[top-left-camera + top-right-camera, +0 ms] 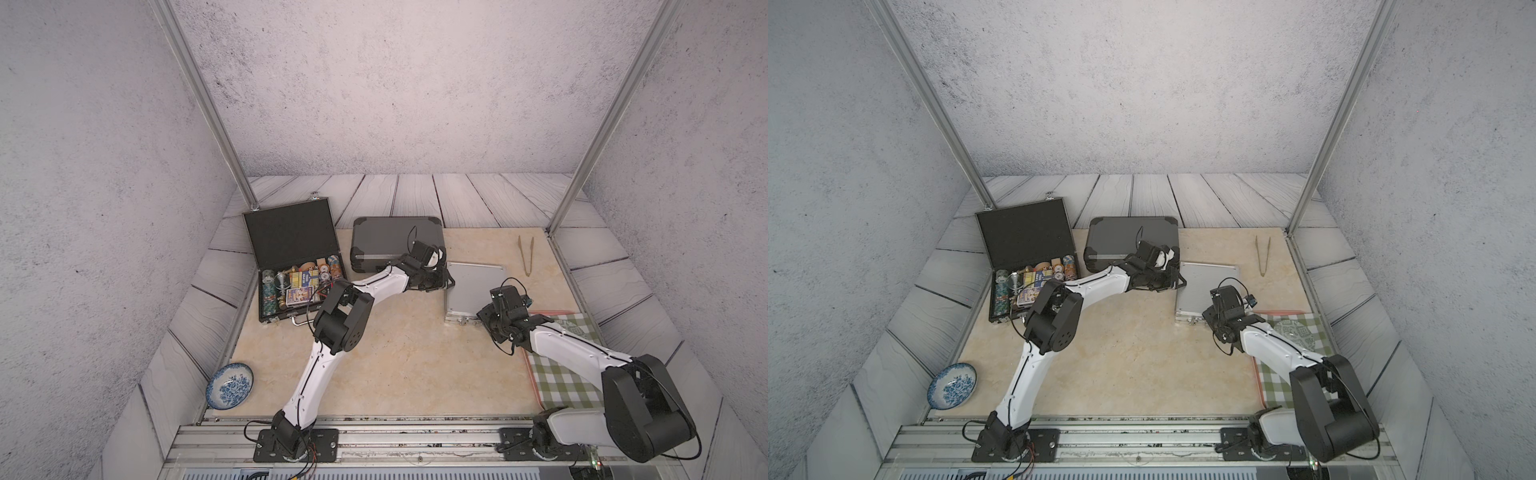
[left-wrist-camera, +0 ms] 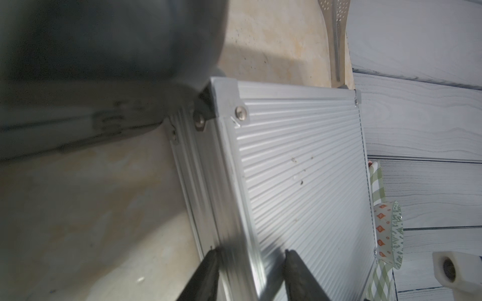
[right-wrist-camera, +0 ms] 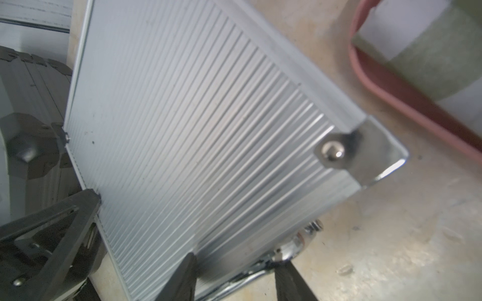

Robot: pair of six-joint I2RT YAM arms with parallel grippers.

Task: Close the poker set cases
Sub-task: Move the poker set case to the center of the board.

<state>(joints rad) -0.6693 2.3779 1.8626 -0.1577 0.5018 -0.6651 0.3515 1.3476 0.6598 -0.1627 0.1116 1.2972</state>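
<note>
White-shelled arms, black at every joint!
Both the left arm [image 1: 309, 376] and right arm [image 1: 569, 343] carry thin black cables [image 1: 409, 237]; black base plates [image 1: 328, 445], dark textured fingers [image 2: 300, 276].

There's the silver ribbed case [image 1: 473, 282], the dark-grey ribbed case [image 1: 382, 237] with black corners, the black case [image 1: 291, 232] full of multicoloured pieces; blue-and-white floral bowl [image 1: 230, 385], green-and-white checked cloth [image 1: 557, 382], beige marbled tabletop [image 1: 415, 365].
</note>
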